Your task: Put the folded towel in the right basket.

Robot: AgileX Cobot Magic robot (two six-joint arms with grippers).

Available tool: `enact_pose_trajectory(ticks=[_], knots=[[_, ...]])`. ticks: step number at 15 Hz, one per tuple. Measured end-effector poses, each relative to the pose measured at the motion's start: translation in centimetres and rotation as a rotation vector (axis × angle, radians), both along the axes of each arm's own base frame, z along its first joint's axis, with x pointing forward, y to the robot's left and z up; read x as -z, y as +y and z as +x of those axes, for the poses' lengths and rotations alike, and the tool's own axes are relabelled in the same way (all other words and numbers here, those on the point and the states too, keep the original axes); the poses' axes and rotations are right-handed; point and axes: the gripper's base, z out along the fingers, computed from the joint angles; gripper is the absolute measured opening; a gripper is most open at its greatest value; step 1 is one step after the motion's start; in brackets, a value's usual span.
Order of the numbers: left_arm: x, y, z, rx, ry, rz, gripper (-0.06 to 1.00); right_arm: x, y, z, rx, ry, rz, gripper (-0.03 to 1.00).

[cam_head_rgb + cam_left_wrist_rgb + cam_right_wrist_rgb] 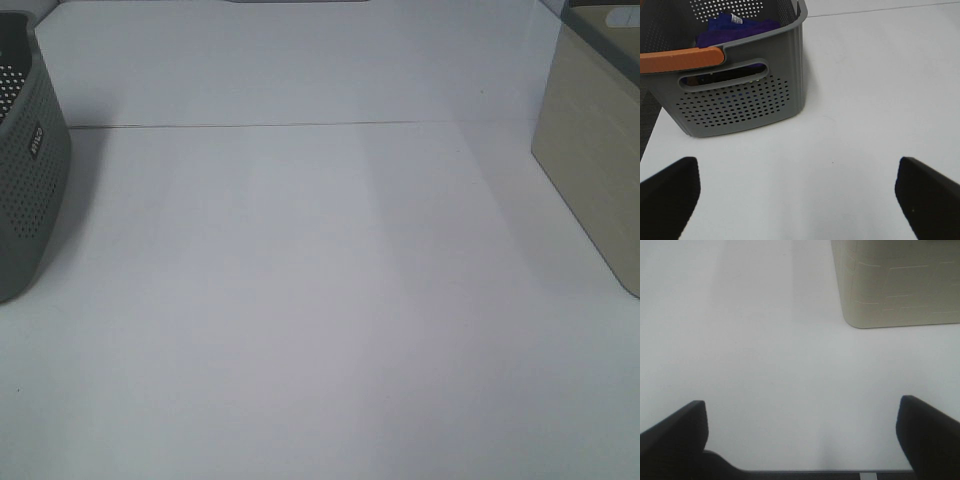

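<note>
White counter (320,300), seen bare across the middle of the high view. Grey perforated basket (30,170) at the left edge of the high view, cut off by the frame, only one wall and part of the rim shown; in the left wrist view the same basket (740,100) is seen with an orange handle (680,59) lying across its rim and a slotted grip hole below it. Purple folded towel (737,27) lying inside this grey basket, partly hidden by the rim and handle; its full outline cannot be made out. Beige basket (590,170) at the right edge of the high view, cropped by the frame, its interior largely hidden; in the right wrist view only one lower corner of its wall (895,285) is shown. Left gripper (800,195): fingers (667,195) spread wide apart, nothing between them, held over bare counter near the grey basket. Right gripper (802,435): fingers (675,432) likewise spread apart and released, near the beige basket. Neither arm is seen in the high view.
</note>
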Motion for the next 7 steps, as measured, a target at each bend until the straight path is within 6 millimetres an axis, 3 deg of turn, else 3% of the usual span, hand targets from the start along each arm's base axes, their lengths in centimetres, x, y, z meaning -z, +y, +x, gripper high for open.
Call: enact_pose_trajectory(ticks=[7], knots=[[0.00, 0.00, 0.00, 0.000, 0.000, 0.000, 0.99, 0.00, 0.00, 0.00, 0.000, 0.000, 0.000, 0.98]])
